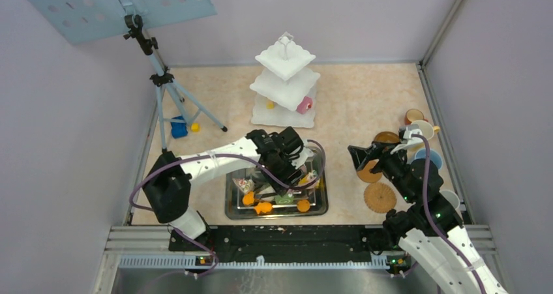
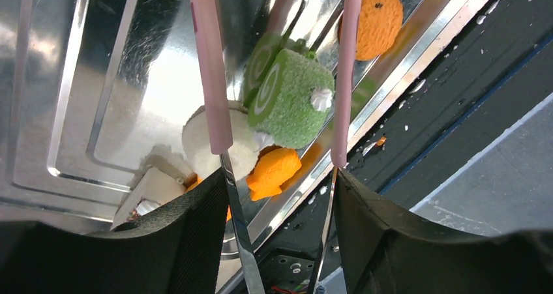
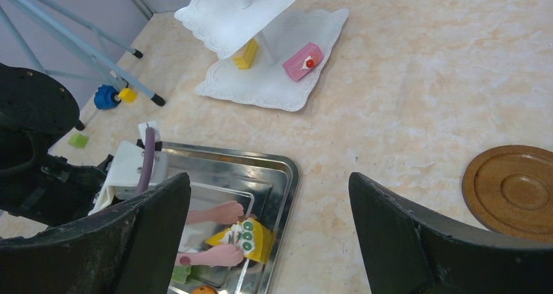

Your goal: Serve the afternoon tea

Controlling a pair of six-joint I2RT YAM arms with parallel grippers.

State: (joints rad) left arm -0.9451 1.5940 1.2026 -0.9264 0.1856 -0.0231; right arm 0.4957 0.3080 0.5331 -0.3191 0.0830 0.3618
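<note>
My left gripper point(image 1: 290, 154) hangs over the steel tray point(image 1: 235, 206) and is closing on the pink tongs point(image 2: 210, 79). The tongs' arms pass either side of a green swirl roll point(image 2: 290, 95). In the right wrist view their tips flank a yellow wedge pastry point(image 3: 253, 238). An orange fish pastry point(image 2: 272, 171), a cream one point(image 2: 195, 141) and an orange cookie point(image 2: 380, 23) lie in the tray. The white three-tier stand point(image 1: 285, 79) holds a pink pastry point(image 1: 304, 105) and a yellow one point(image 1: 270, 104) on its bottom tier. My right gripper point(image 1: 365, 160) is open and empty above the coasters point(image 1: 380, 197).
Mugs point(image 1: 428, 158) cluster at the right wall, with another coaster point(image 3: 515, 190) near them. A tripod point(image 1: 163, 85) stands at the back left, with small blue and yellow blocks point(image 1: 179, 128) at its feet. The table's black front edge point(image 2: 456, 79) runs just beyond the tray.
</note>
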